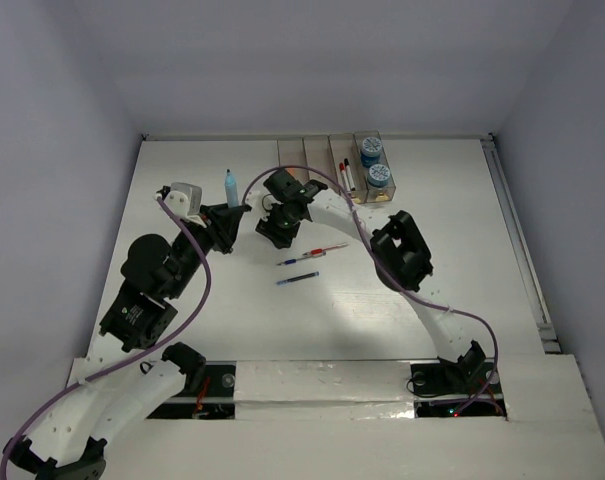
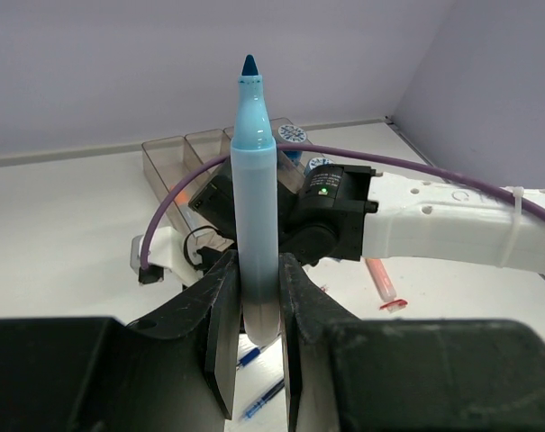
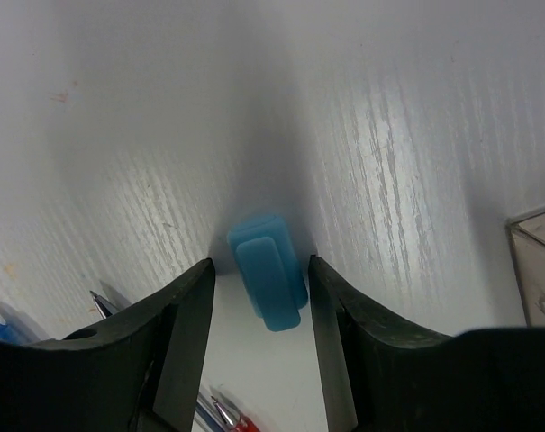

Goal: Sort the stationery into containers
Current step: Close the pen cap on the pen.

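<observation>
Left claw [image 2: 257, 274]: clenched on the lower barrel of a light blue marker [image 2: 254, 180], which stands upright between the fingers [image 2: 220, 315] with its dark blue tip uncovered and pointing up. In the top view the same claw [image 1: 225, 214] holds the marker [image 1: 231, 187] above the white surface [image 1: 462, 230], left of centre and towards the far edge

Right claw [image 3: 258, 270]: released, jaws standing apart on either side of a short blue cap [image 3: 270, 283] that lies on the surface [image 3: 389, 135]. A slim gap shows on the cap's left side; on its right side contact cannot be determined. Pen tips [image 3: 101, 306] show at the lower left edge of that view. In the top view this claw [image 1: 278, 230] is low over the surface, just beside the left claw

Loose items: one red pen [image 1: 328, 248] and two blue pens [image 1: 300, 261] lie near the centre, close to the right claw and roughly parallel

Bins [image 1: 317, 150]: four joined in a row at the far edge. The rightmost holds two round blue-and-white rolls [image 1: 371, 150]. The one next to it holds pens with red and black ends [image 1: 347, 176]. Sorting is incomplete
</observation>
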